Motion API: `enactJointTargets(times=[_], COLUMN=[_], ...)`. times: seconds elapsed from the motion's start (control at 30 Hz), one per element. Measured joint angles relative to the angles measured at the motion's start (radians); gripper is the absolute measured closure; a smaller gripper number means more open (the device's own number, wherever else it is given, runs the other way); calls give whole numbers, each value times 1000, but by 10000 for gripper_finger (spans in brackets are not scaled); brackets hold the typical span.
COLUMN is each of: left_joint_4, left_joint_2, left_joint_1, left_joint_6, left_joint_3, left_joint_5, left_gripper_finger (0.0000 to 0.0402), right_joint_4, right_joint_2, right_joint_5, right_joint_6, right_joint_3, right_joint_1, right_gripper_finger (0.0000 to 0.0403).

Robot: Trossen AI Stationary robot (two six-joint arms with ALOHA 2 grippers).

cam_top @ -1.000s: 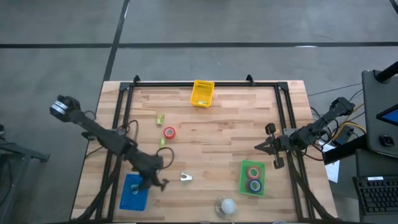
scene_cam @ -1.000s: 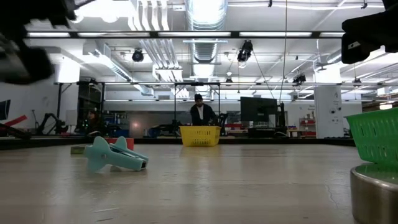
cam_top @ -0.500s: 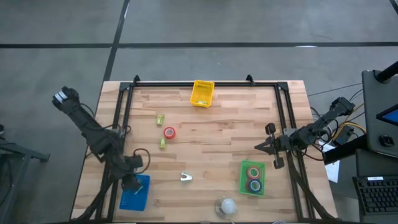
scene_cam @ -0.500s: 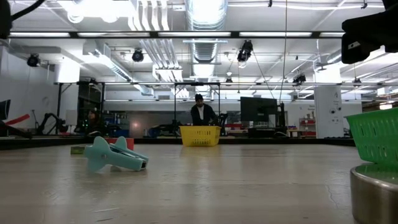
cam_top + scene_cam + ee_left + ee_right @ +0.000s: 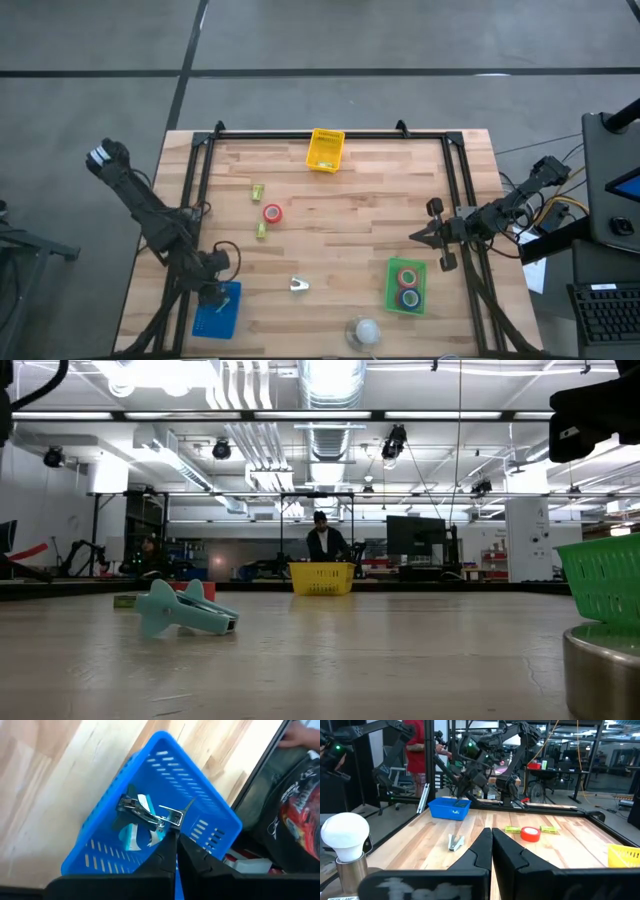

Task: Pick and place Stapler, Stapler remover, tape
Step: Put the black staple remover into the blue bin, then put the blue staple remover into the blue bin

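Note:
My left gripper (image 5: 213,293) hovers shut over the blue tray (image 5: 216,310), which sits at the table's near left; in the left wrist view my gripper (image 5: 172,842) points into the blue tray (image 5: 210,815), with one metal-jawed staple remover held in my fingertips and another lying below it. Another staple remover (image 5: 298,286) lies on the wood and shows teal in the low view (image 5: 180,610). A red tape roll (image 5: 272,212) lies flat between two small yellow-green staplers (image 5: 257,190) (image 5: 262,229). The green tray (image 5: 388,290) holds a red roll (image 5: 406,277) and a blue roll (image 5: 409,298). My right gripper (image 5: 418,237) waits shut by the right rail.
A yellow tray (image 5: 326,149) stands at the far edge. A white ball on a metal cylinder (image 5: 364,331) sits at the near edge. Black frame rails (image 5: 196,200) run along the table's sides. Bare wood lies in the middle. A person (image 5: 322,540) stands beyond the table.
My left gripper has drawn back from the near middle of the table toward the left edge and now hangs over the blue tray; its arm has almost left the low view. Most of the move came early; it has since nearly stopped.

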Motion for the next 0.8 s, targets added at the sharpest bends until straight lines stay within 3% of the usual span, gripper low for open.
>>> enactJointTargets(times=[0.23, 0.6, 0.8], left_joint_4=[19, 30, 93], left_joint_2=[15, 11, -25], left_joint_1=[1, 1, 4], left_joint_6=[0, -10, 67], left_joint_3=[-10, -10, -11], left_joint_5=[-15, -49, -100], left_gripper_finger=[389, 337, 318], right_joint_4=[0, 0, 0], right_joint_2=[0, 0, 0], right_joint_5=[0, 0, 0], right_joint_6=[2, 0, 0], right_joint_3=[0, 0, 0], right_joint_1=[0, 0, 0], right_gripper_finger=[394, 394, 394])
